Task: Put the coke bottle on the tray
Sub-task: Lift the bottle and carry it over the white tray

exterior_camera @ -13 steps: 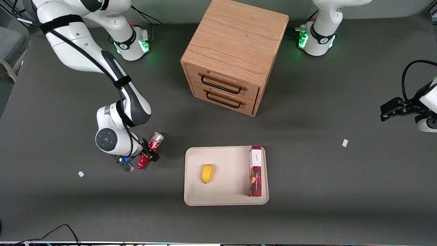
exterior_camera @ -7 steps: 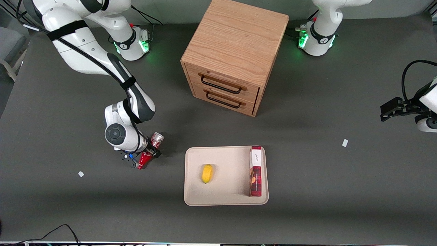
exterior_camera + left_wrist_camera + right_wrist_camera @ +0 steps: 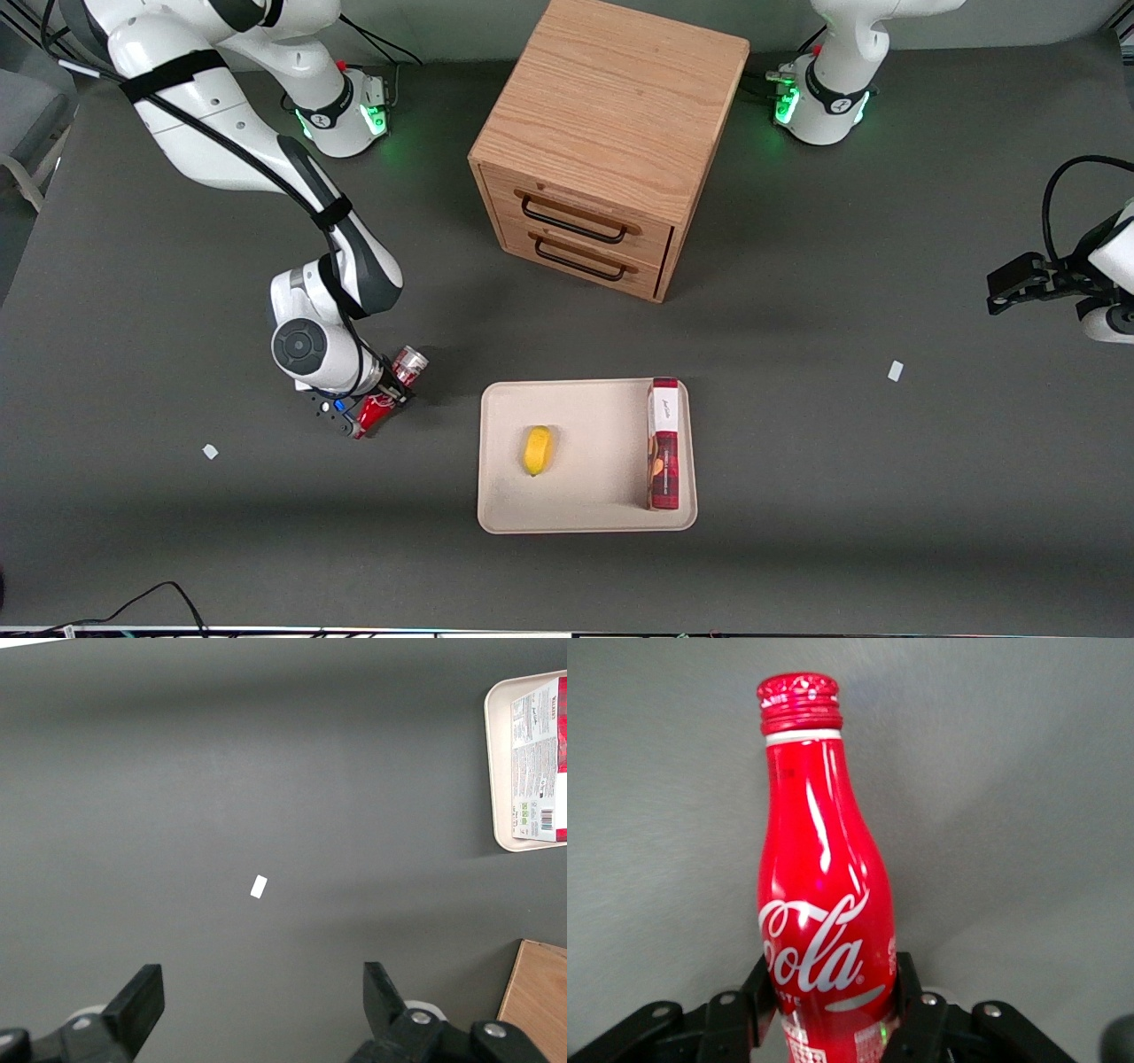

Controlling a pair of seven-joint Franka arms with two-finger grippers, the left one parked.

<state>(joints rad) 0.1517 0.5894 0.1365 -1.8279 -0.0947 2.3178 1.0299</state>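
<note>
The coke bottle (image 3: 391, 388) is small and red with white script, its silver base pointing away from the front camera and its red cap toward it. My right gripper (image 3: 390, 395) is shut on its body, just over the table beside the tray, toward the working arm's end. In the right wrist view the bottle (image 3: 819, 904) fills the space between the black fingers (image 3: 764, 981), with the gripper (image 3: 830, 985) closed on its lower body. The beige tray (image 3: 585, 416) lies flat near the table's middle; its rim also shows in the left wrist view (image 3: 498, 771).
A yellow fruit (image 3: 537, 450) and a red-and-white box (image 3: 664, 443) lie on the tray. A wooden drawer cabinet (image 3: 602, 151) stands farther from the front camera than the tray. Small white scraps (image 3: 210, 451) (image 3: 896, 370) lie on the dark table.
My gripper has moved down a short way, then closed on the bottle. It was open earlier.
</note>
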